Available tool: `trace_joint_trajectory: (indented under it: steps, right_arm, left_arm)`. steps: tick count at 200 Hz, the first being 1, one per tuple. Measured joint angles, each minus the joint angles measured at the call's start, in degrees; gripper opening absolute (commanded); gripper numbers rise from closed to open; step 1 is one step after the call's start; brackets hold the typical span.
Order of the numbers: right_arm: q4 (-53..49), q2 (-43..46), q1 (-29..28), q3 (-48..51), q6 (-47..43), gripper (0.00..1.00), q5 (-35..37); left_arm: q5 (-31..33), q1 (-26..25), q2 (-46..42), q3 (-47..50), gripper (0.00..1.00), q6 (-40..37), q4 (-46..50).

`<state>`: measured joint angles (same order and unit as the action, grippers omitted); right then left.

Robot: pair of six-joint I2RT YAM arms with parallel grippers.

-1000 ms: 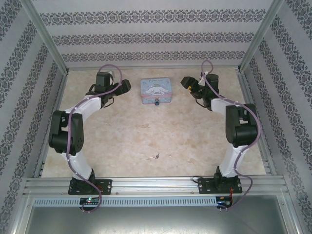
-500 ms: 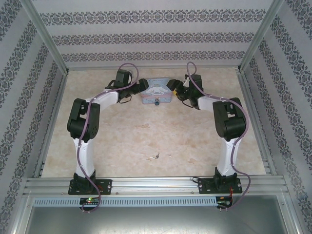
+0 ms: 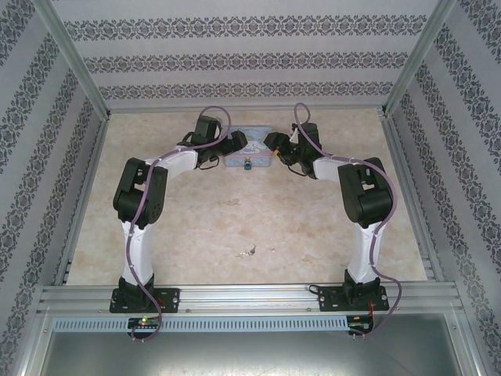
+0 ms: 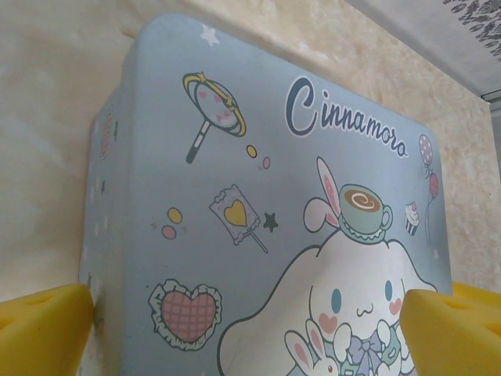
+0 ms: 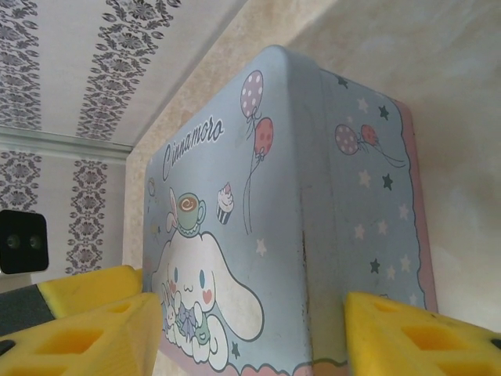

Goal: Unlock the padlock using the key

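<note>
Your inventory, left to right:
- Left gripper (image 3: 236, 142): one, jaws spread wide at the tin's left end.
- Tin (image 3: 250, 150): one, light blue.
- Padlock (image 3: 246, 164): one, against the tin's near side.
- Key (image 3: 250, 251): one, on the table (image 3: 313, 219), well apart from the padlock.
- Right gripper (image 3: 271, 143): one, jaws apart at the tin's right end; you cannot tell if they touch it.

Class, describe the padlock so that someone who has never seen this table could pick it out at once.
Start at the beige table and find the light-blue cartoon tin at its far middle. At the middle of the tin's near edge sits the padlock, a tiny dark teal speck. The only other small item, the thin greyish key, lies alone much nearer the arm bases.
</note>
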<state>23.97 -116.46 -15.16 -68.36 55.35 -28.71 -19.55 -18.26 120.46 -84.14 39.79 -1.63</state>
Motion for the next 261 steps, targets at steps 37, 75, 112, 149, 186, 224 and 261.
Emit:
trace_joint_trajectory:
  steps: [37,75,112,149,186,224,261]
  right_arm:
    - [-0.31,3.93,-1.36,4.74,-0.44,0.62,1.53]
    - [0.68,9.86,-3.50,12.76,-1.25,0.62,3.21]
    - [2.97,16.87,-5.68,22.27,-1.31,0.63,4.81]
    - [4.09,24.02,-9.03,30.58,-1.09,0.64,7.13]
    - [4.11,27.65,-12.39,35.32,0.02,0.70,9.07]
    - [1.33,28.55,-12.66,35.76,-0.20,0.98,10.47]
    - [-4.35,32.94,-10.12,35.74,-1.31,0.98,13.94]
  left_arm:
    - [1.11,-1.40,-3.98,5.46,1.00,0.24,-0.79]
    - [2.95,-3.80,-10.91,15.45,1.00,1.44,-3.39]
    - [5.64,-7.74,-19.21,27.19,1.00,3.74,-6.95]
    - [7.98,-10.71,-25.38,35.93,1.00,6.32,-9.79]
    - [8.74,-11.74,-28.46,40.52,1.00,8.09,-11.19]
    - [8.50,-12.31,-29.77,41.94,0.99,8.70,-11.37]
    - [9.66,-12.48,-32.65,42.25,1.00,8.13,-10.78]
